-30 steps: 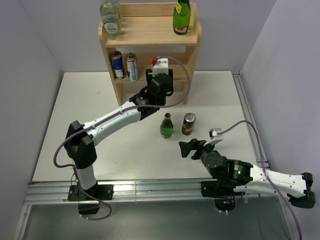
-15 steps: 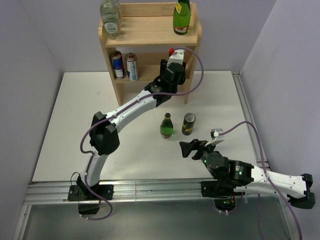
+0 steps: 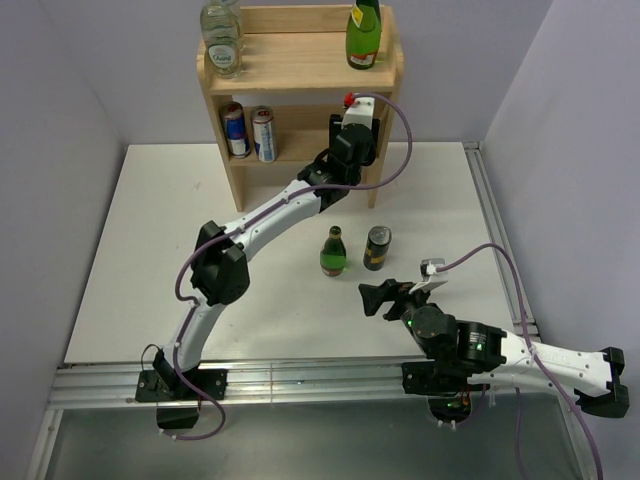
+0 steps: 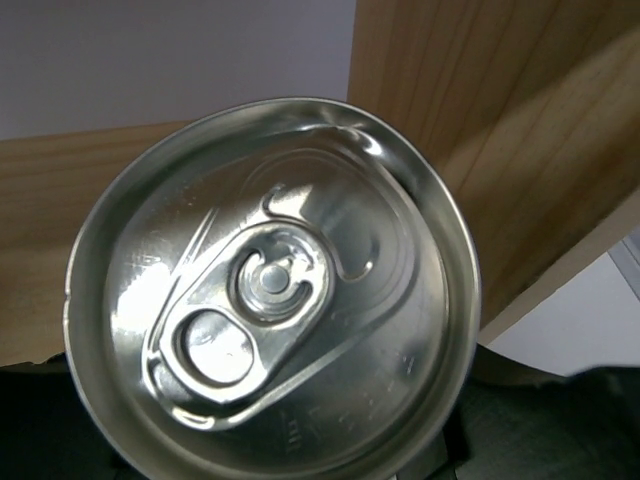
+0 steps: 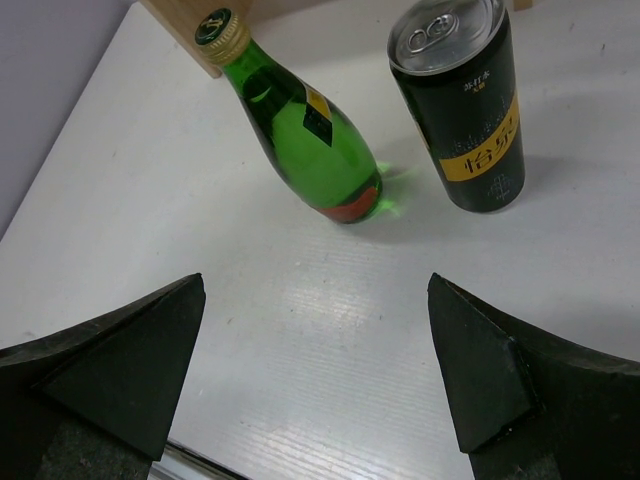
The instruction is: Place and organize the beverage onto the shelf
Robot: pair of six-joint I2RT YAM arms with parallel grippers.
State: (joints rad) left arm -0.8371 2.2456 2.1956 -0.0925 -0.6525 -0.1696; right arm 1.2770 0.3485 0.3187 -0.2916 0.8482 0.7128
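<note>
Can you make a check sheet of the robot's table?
Surface: white table, no spills seen.
Job's things: shelf holds a clear bottle, a tall green bottle, two cans; small green bottle and black can stand on the table.
Clutter: nothing seen.
Fingers: left fingers at the shelf's middle tier, seemingly shut on a silver can; right fingers open near the table drinks.
Cables: purple cables loop off both arms.
Surroundings: plain walls, metal rail in front.

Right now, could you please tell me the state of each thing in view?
Shelf: upright, drinks on top and middle tiers.
Clear bottle: upright, top tier left.
Tall green bottle: upright, top tier right.
Two cans: upright, middle tier left.
Silver can: sealed, gripped.
Left gripper: shut on the silver can.
Small green bottle: upright, capped.
Dark can: upright, sealed.
Right gripper: open, empty.
</note>
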